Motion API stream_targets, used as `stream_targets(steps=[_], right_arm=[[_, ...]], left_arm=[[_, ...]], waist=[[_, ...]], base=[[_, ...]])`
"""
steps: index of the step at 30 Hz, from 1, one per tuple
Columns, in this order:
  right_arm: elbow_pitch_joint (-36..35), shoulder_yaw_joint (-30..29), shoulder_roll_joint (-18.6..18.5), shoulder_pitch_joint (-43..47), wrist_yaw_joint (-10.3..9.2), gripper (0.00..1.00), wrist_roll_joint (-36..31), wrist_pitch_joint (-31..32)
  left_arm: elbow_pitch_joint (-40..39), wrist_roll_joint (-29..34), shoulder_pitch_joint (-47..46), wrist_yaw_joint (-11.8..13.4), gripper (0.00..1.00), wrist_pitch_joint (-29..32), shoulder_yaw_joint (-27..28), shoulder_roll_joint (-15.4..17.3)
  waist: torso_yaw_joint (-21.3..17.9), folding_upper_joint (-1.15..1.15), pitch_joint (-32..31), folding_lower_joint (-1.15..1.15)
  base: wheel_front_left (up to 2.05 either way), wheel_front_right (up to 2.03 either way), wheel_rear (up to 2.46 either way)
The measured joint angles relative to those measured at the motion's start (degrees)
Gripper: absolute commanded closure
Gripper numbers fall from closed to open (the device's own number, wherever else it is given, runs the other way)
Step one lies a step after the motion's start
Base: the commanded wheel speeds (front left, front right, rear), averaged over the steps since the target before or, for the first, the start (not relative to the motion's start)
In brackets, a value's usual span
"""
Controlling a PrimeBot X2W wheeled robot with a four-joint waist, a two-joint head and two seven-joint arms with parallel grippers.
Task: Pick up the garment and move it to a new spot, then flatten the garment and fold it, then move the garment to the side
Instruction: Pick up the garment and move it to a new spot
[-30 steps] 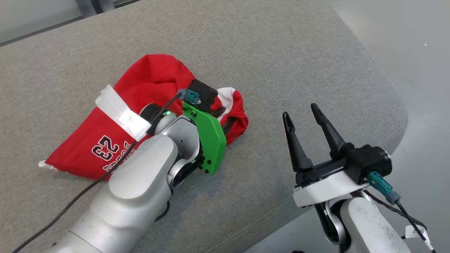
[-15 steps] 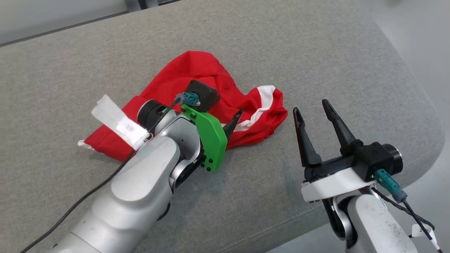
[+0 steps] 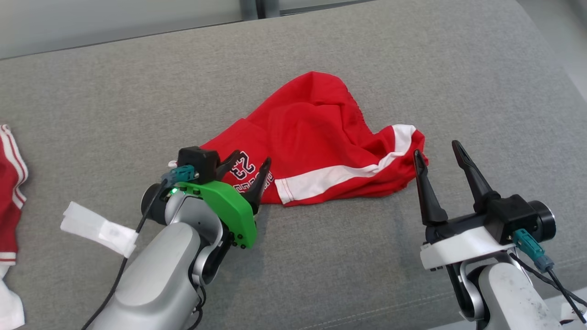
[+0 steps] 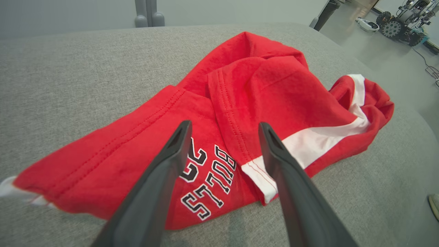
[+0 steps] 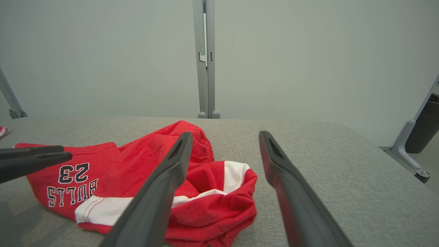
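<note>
The garment (image 3: pixel 312 137) is a pair of red shorts with a white stripe and a "23 BULLS" print, lying crumpled on the grey cushion (image 3: pixel 367 55). My left gripper (image 3: pixel 252 158) stands open at the garment's near left edge, just above the print, holding nothing. The left wrist view has that gripper (image 4: pixel 224 124) wide open over the garment (image 4: pixel 274 89), fingers apart from the cloth. My right gripper (image 3: pixel 435 149) is open and empty by the garment's right end. In the right wrist view it (image 5: pixel 224 134) frames the bunched striped end of the garment (image 5: pixel 147 151).
Another red and white cloth (image 3: pixel 9 192) lies at the cushion's far left edge. The cushion's rounded edge drops to the floor on the right and in front. A white tag (image 3: pixel 98 229) hangs on my left arm's cable. A grey post (image 5: pixel 205 58) stands behind the cushion.
My left gripper has opened, let go of the garment and drawn back to its near left edge. The garment now lies free. The head camera has turned, shifting the whole picture.
</note>
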Motion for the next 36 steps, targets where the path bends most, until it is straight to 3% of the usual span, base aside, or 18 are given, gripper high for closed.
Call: stream_targets(steps=[5,14,23,36], right_arm=[[0.01,-0.62,-0.9,1.54,0.0,0.0,-0.13,-0.01],[0.86,-0.11,-1.47,2.97,0.8,0.0,-0.37,0.0],[1.49,1.18,-0.74,3.25,1.6,0.0,-0.58,0.0],[1.31,-2.92,-1.54,7.89,0.98,0.0,-0.56,0.0]], left_arm=[[-1.81,-1.25,3.58,1.81,0.0,-3.81,3.26,0.65],[-3.27,-3.92,9.89,2.37,0.0,-7.95,5.53,1.47],[-5.08,-4.05,14.15,3.61,0.0,-11.68,7.59,2.77],[-9.49,-2.77,22.36,4.82,0.0,-15.03,13.46,8.46]], waist=[[3.35,0.0,-1.3,0.0],[8.17,0.0,-3.4,0.0],[7.47,0.0,-5.38,0.0],[6.82,0.0,-8.31,0.0]], base=[[0.0,0.0,0.0],[0.0,0.0,0.0],[0.0,0.0,0.0],[0.0,0.0,0.0]])
